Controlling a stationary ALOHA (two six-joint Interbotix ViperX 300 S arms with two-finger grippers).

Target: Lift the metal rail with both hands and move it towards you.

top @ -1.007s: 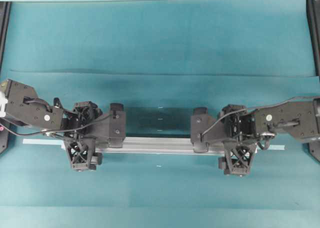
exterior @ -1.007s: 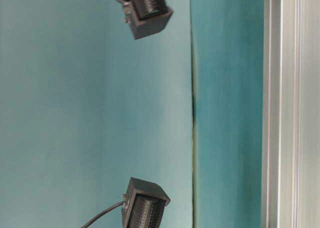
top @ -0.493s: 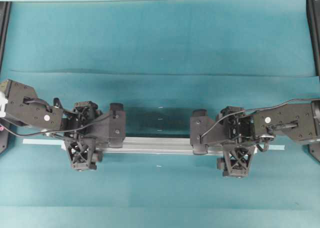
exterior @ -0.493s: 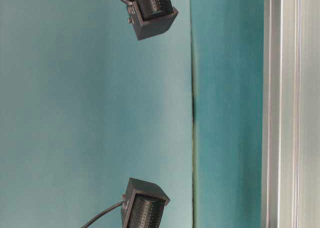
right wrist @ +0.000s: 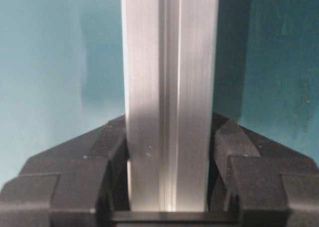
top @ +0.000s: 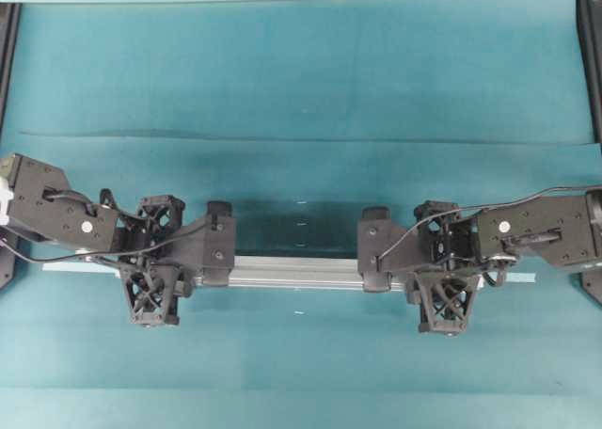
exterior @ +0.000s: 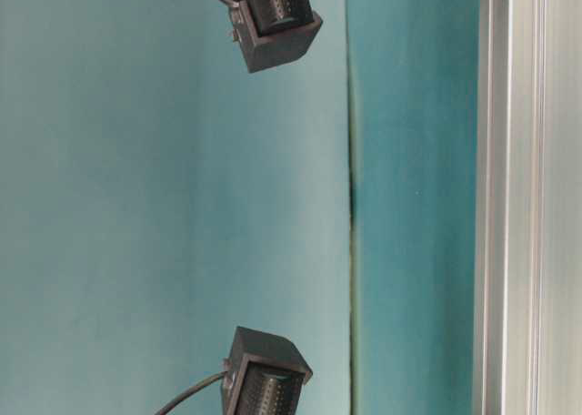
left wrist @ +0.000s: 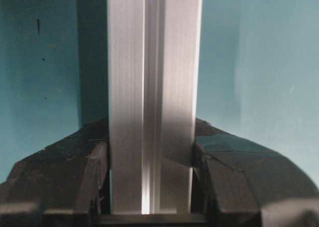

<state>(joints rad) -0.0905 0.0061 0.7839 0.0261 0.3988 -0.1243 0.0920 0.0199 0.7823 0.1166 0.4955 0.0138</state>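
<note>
We have the metal rail [top: 296, 272] crosswise between us, left claw [left wrist: 149, 174] and right claw [right wrist: 169, 174] each clamped around an end (rail running straight out from both).

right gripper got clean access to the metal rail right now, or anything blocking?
Looks like yes. The right gripper already straddles the metal rail, a finger close against each side and nothing between. Whether the pads press firmly on it, I can't tell.

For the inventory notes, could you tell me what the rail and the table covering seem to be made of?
The metal rail looks like brushed aluminium: silvery, finely lined, with a lengthwise groove. The table covering seems a matte teal fabric or foam sheet, judging by its soft creases and seam.
</note>
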